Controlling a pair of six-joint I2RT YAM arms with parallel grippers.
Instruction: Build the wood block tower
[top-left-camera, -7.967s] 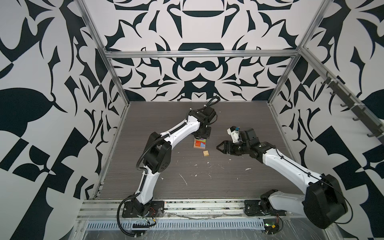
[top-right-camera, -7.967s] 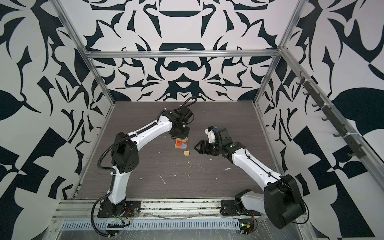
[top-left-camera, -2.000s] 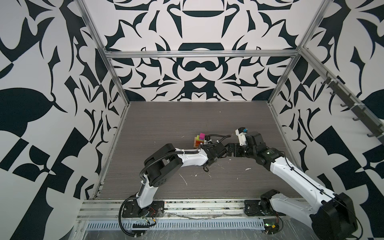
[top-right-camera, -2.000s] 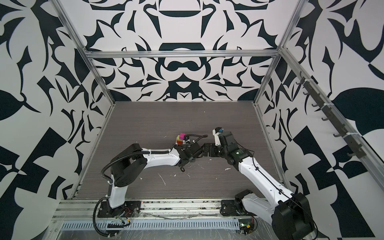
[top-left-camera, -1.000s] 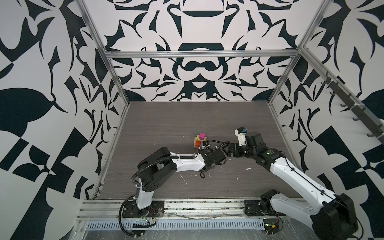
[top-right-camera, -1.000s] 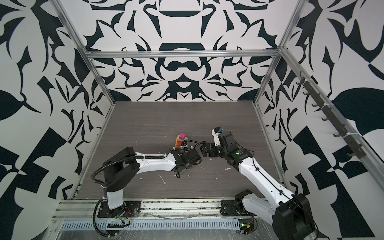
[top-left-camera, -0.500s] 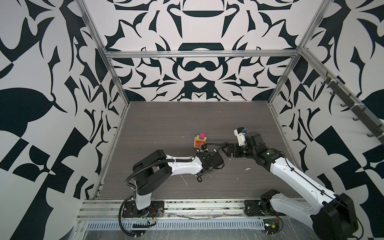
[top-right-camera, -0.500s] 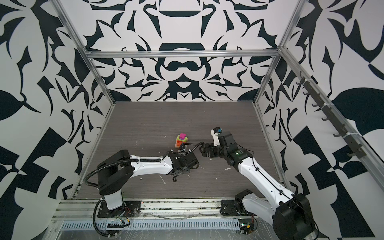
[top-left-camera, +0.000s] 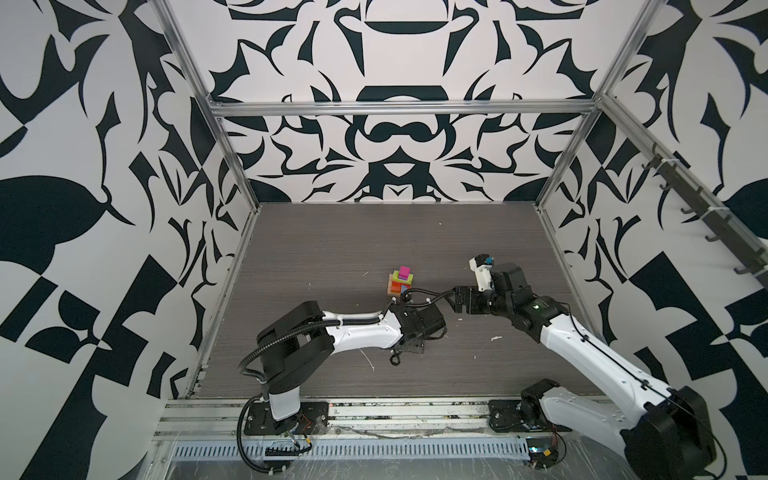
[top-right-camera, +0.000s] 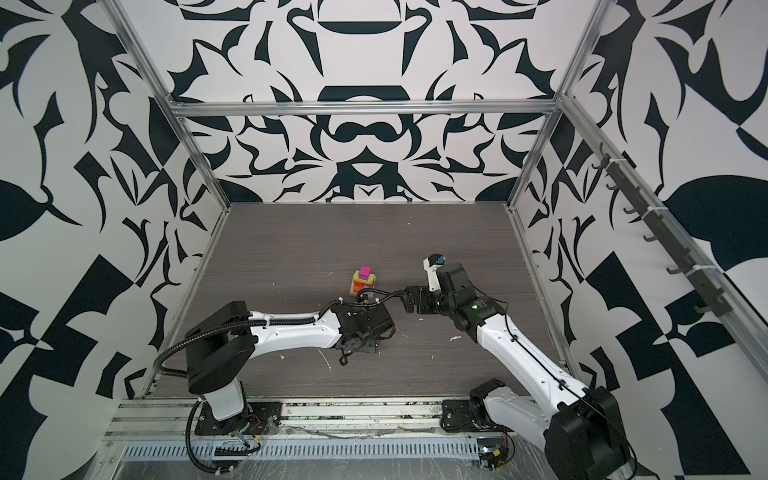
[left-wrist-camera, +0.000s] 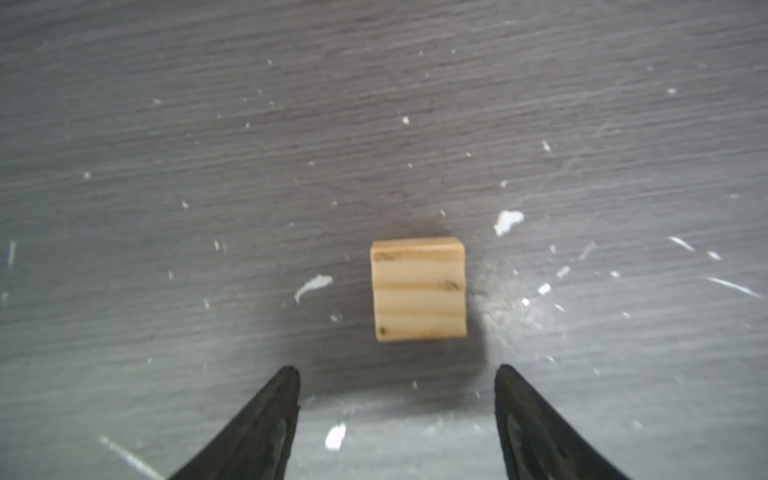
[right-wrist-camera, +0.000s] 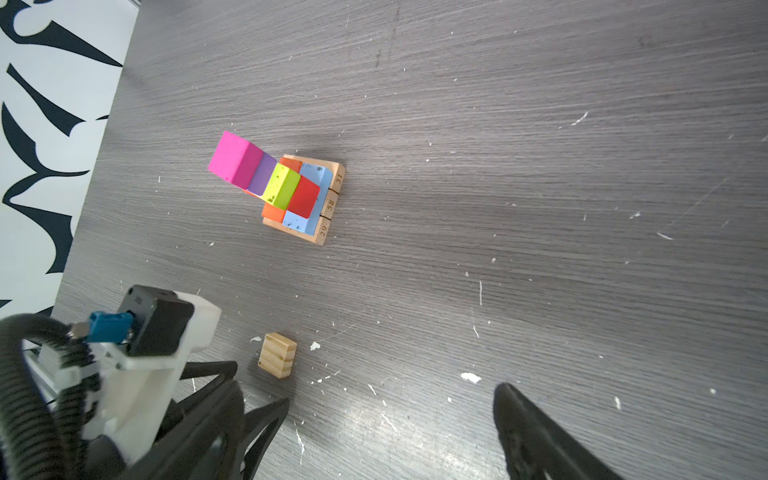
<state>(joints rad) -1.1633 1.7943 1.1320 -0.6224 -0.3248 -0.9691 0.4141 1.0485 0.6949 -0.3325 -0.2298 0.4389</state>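
The wood block tower (top-left-camera: 401, 282) (top-right-camera: 364, 282) stands mid-table. It has a tan base, blue, orange and red oblongs, a lime-green block, a purple cube and a magenta cube on top (right-wrist-camera: 232, 164). One plain tan wood cube (left-wrist-camera: 419, 291) (right-wrist-camera: 277, 355) lies alone on the table in front of the tower. My left gripper (left-wrist-camera: 397, 374) (top-left-camera: 409, 347) points down at it, open and holding nothing, with the cube just ahead of its fingertips. In both top views the left wrist hides the cube. My right gripper (right-wrist-camera: 392, 395) (top-left-camera: 453, 298) hovers open and holds nothing, to the right of the left one.
White flecks and scratches dot the dark wood-grain table (top-left-camera: 332, 249). Patterned walls and aluminium posts (top-left-camera: 232, 166) enclose it on three sides. The left arm's white camera mount (right-wrist-camera: 166, 332) sits close to my right gripper. A cable loop (top-left-camera: 395, 359) hangs under the left wrist.
The left arm has pulled back from the tower toward the front edge and now sits low over the cube. The right arm has hardly moved.
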